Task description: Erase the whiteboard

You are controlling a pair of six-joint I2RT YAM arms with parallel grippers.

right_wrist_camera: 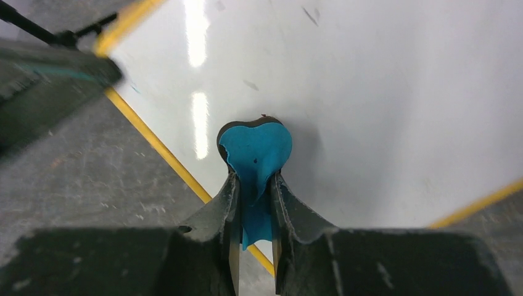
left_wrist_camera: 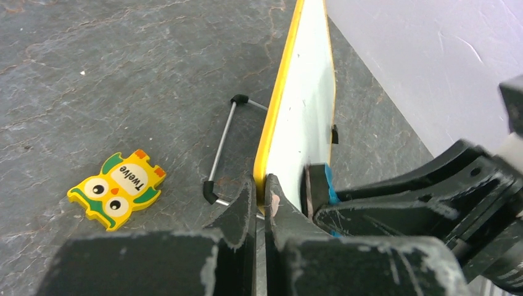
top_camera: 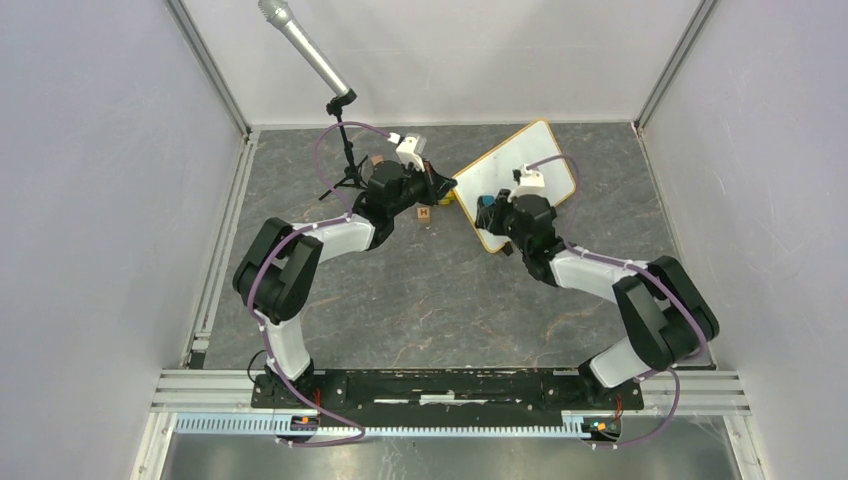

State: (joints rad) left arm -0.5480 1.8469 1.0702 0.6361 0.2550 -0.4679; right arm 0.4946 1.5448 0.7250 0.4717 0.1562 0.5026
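Observation:
The whiteboard [top_camera: 505, 165], white with a thin yellowish frame, is propped up at the back centre-right; its face looks blank apart from a few faint marks. My left gripper [top_camera: 447, 189] is shut on the board's left edge, one finger on each side of the frame [left_wrist_camera: 265, 194]. My right gripper [top_camera: 491, 210] is shut on a blue eraser [right_wrist_camera: 256, 151] and presses its dark pad against the white face [right_wrist_camera: 382, 105]. The eraser also shows in the left wrist view [left_wrist_camera: 320, 185], flat on the board [left_wrist_camera: 305, 111].
A yellow owl puzzle piece [left_wrist_camera: 117, 188] lies on the table left of the board. The board's wire foot [left_wrist_camera: 221, 151] sticks out behind it. A small wooden block [top_camera: 424, 213] lies near my left gripper. A microphone [top_camera: 300, 45] on a stand rises at the back.

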